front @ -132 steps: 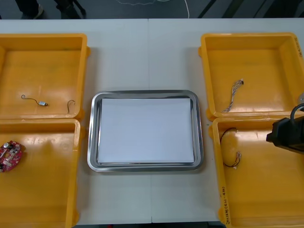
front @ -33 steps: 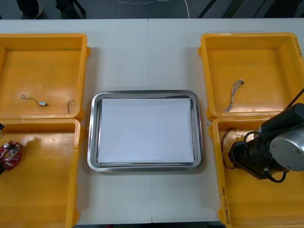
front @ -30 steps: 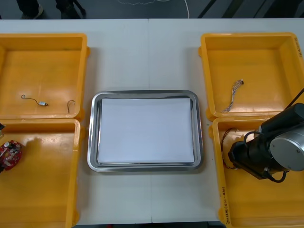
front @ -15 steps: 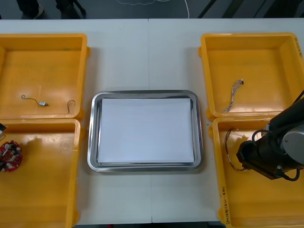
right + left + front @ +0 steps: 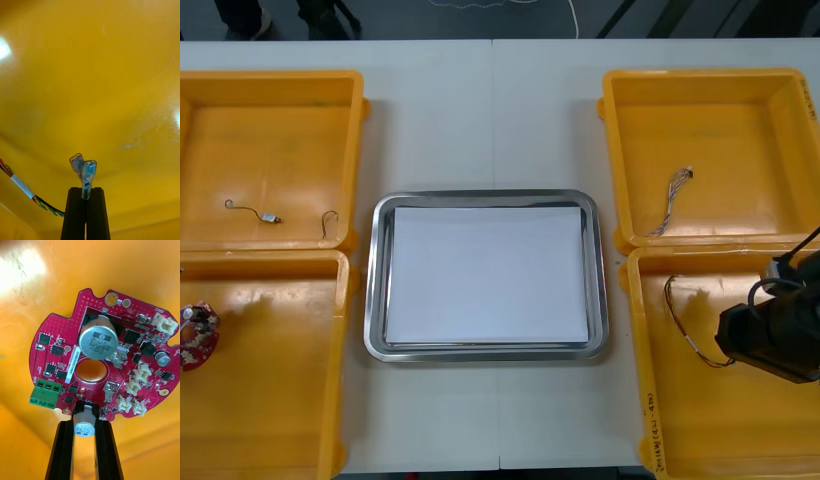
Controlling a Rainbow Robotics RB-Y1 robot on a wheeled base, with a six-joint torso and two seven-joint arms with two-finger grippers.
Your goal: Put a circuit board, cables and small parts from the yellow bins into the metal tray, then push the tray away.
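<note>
The round red circuit board (image 5: 101, 356) hangs over the orange floor of a bin. My left gripper (image 5: 85, 424) is shut on a small silver capacitor at the board's edge. In the front view the circuit board (image 5: 195, 337) sits at the far left edge of the near left yellow bin (image 5: 280, 400). My right gripper (image 5: 85, 190) is shut on the clear end terminals of a cable (image 5: 83, 168). Its red and yellow twisted wires (image 5: 22, 186) trail off beside the fingers. The right arm (image 5: 772, 340) is over the near right bin (image 5: 700, 430), with the dark cable (image 5: 683, 320) trailing left of it.
The metal tray (image 5: 377, 300), white inside, lies in the middle between the bins. A twisted blue and white cable (image 5: 670, 200) lies in the far right bin. Small parts (image 5: 270, 217) lie in the far left bin (image 5: 270, 110).
My left gripper has shut on the circuit board, which shifted a little toward the table's near left. The right arm moved right, pulling the cable out behind it.
</note>
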